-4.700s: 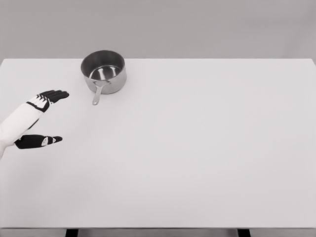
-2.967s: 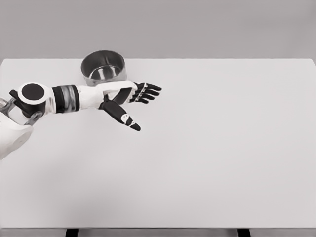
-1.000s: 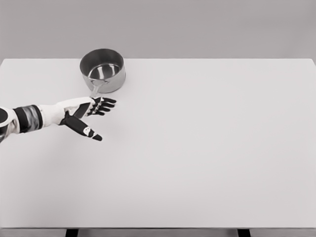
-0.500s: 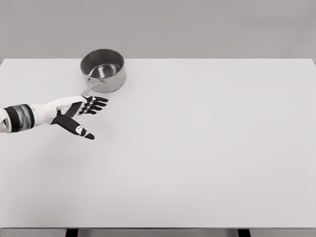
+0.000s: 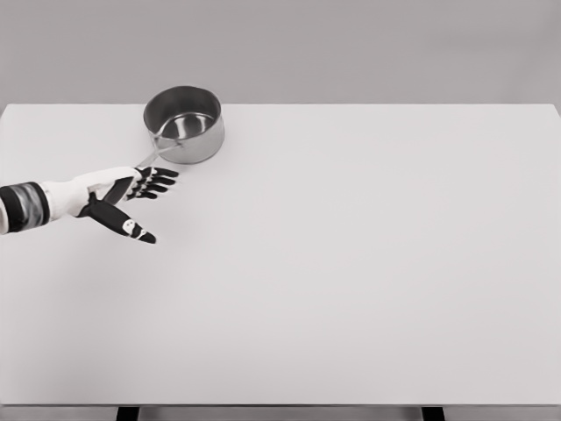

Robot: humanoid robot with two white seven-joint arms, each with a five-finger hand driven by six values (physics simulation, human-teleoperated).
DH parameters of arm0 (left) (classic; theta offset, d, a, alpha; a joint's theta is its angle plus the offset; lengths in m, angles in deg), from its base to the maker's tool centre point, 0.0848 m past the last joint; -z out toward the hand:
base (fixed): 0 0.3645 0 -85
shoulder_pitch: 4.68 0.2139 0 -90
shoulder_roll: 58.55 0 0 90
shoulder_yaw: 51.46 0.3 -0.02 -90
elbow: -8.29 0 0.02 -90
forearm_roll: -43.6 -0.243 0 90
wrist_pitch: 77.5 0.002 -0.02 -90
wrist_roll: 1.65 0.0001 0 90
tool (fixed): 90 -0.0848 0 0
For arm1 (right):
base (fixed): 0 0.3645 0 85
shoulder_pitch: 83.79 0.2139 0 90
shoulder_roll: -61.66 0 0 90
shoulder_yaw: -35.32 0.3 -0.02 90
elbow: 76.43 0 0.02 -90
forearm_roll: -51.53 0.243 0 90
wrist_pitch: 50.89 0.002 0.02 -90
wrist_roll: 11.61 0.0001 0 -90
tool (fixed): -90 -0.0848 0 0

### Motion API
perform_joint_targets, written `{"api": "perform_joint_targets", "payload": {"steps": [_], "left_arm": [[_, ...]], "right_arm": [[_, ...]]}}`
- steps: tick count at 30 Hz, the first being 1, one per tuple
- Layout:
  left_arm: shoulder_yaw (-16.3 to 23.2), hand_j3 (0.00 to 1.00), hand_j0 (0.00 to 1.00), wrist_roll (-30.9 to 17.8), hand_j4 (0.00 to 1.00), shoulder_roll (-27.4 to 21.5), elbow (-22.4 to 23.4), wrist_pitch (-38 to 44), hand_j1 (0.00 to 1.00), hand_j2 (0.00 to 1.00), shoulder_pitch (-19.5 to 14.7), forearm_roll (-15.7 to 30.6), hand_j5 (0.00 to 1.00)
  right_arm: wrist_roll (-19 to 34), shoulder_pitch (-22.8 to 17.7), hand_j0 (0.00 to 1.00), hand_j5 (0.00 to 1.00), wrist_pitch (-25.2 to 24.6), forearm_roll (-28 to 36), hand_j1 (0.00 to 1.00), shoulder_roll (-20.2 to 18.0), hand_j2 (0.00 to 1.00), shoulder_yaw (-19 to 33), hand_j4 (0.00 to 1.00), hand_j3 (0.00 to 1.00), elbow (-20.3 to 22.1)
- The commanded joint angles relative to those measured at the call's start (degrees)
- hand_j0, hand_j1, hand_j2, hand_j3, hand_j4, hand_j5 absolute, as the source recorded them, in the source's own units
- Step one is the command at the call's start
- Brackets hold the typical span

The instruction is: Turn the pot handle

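A steel pot (image 5: 185, 123) stands at the back left of the white table (image 5: 351, 263). Its thin handle (image 5: 151, 157) points toward the front left and ends at the back of my left hand. My left hand (image 5: 131, 197) lies flat just in front of the pot, black fingers (image 5: 156, 182) stretched to the right and thumb pointing down toward the front. The hand is open and holds nothing; its knuckles touch or nearly touch the handle's tip. The right arm is out of the picture.
Bare white tabletop stretches to the right and front of the pot. The table's far edge runs just behind the pot, and the left edge lies near my forearm (image 5: 35, 203).
My left hand has slid to the left along the table. The pot's handle has swung with it, from pointing toward the front to pointing front left. The pot body stayed in place.
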Motion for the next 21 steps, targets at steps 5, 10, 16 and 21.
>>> {"api": "perform_joint_targets", "payload": {"steps": [5,10,16,21], "left_arm": [[-0.1,1.00,1.00,0.0,1.00,-0.7,0.6,-0.1,1.00,1.00,0.0,-1.2,1.00],[-0.3,1.00,1.00,0.0,1.00,-0.8,1.7,-0.1,1.00,1.00,-0.1,-2.5,1.00],[-0.6,1.00,1.00,0.0,1.00,-1.3,2.4,-0.1,1.00,1.00,-0.1,-3.4,1.00],[-1.2,1.00,1.00,0.0,1.00,-1.7,2.6,-0.1,1.00,1.00,-0.1,-4.3,1.00]], "right_arm": [[0.0,0.0,1.00,1.00,0.0,0.0,1.00,0.0,1.00,0.0,1.00,1.00,-0.1],[0.0,0.0,1.00,1.00,0.0,0.0,1.00,0.0,1.00,0.0,1.00,1.00,-0.1],[0.0,0.0,1.00,1.00,0.0,0.0,1.00,0.0,1.00,0.0,1.00,1.00,0.0],[0.0,0.0,1.00,1.00,0.0,0.0,1.00,0.0,1.00,0.0,1.00,1.00,-0.1]]}}
